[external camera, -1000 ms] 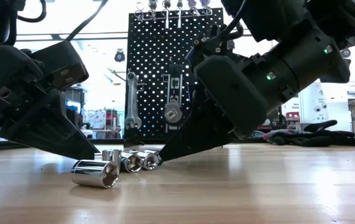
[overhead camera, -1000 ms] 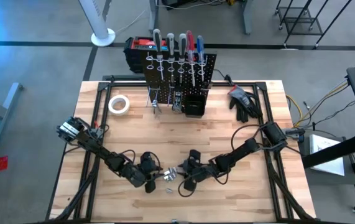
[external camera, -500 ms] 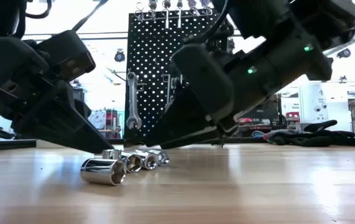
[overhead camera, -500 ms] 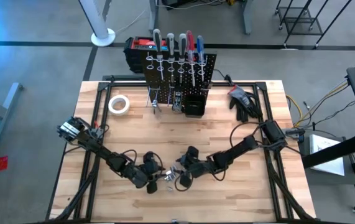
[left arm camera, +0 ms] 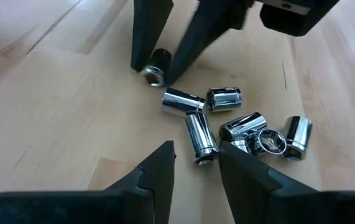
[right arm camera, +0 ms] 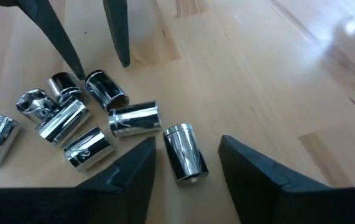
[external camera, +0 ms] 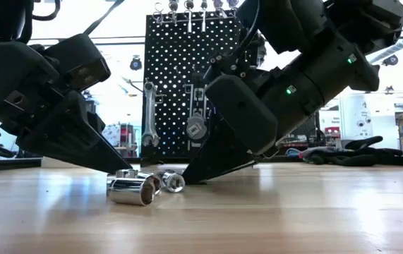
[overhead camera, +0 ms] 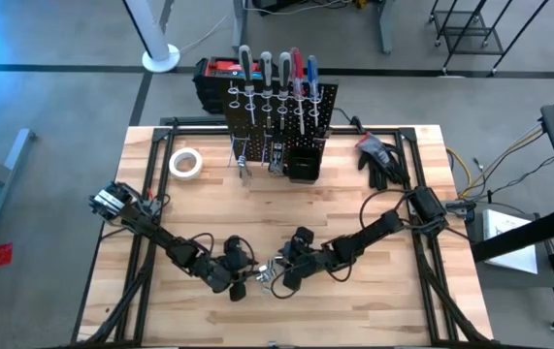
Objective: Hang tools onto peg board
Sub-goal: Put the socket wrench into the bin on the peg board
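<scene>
Your loose tools: a cluster of chrome sockets (left arm camera: 227, 124) lying on their sides on the wooden table (overhead camera: 374, 208), near its front edge, midway between the two arms. You count about eight in the left wrist view; most touch one another, and one (left arm camera: 156, 66) lies slightly apart.

Your left gripper (left arm camera: 193, 165): low over the cluster, fingers parted, one socket (left arm camera: 200, 138) lying between the tips; no grip is closed on it.

Your right gripper (right arm camera: 183, 155): low on the opposite side of the cluster, fingers parted wide, straddling the outlying socket (right arm camera: 185, 153), which rests on the wood.

Your peg board (overhead camera: 281, 107): upright at the table's far edge, well apart from the sockets. Screwdrivers (overhead camera: 277, 68) stand in its top ring holders; wrenches (external camera: 149, 113) hang lower down; a small black bin (overhead camera: 302, 163) sits at its foot.

Also on your table: white tape roll (overhead camera: 185, 162), far left; black gloves (overhead camera: 380, 157), far right. A black-and-red case (overhead camera: 216, 78) stands behind the board.
</scene>
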`<state>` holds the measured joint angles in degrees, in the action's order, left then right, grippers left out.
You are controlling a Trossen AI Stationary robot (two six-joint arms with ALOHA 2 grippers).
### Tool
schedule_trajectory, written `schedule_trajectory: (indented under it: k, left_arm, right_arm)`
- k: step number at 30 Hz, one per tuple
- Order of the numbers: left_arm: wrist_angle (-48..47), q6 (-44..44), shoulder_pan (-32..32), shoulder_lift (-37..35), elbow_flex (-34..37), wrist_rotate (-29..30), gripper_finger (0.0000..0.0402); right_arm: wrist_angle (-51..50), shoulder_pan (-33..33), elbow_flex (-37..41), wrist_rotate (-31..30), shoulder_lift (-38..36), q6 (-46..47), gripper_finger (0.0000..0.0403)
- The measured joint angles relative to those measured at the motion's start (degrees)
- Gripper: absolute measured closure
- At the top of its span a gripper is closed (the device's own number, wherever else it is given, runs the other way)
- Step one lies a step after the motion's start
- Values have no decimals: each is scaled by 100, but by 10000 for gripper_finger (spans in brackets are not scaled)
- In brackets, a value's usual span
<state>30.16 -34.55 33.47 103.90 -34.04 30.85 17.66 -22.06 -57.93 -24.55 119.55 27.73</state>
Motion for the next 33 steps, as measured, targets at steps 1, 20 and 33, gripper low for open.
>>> schedule_trajectory:
  k: [1, 20, 33]
  left_arm:
    - [0, 1, 0, 0, 0, 0, 287]
    - [-469, -506, -15, -9, -4, 17, 287]
    - [-384, -514, -33, -7, 0, 72, 287]
  right_arm:
    - [-24, 2, 0, -5, -2, -52, 285]
    - [-752, 86, 24, -933, -1157, -1268, 359]
    - [-1706, 1122, 33, -2175, -2613, -2091, 359]
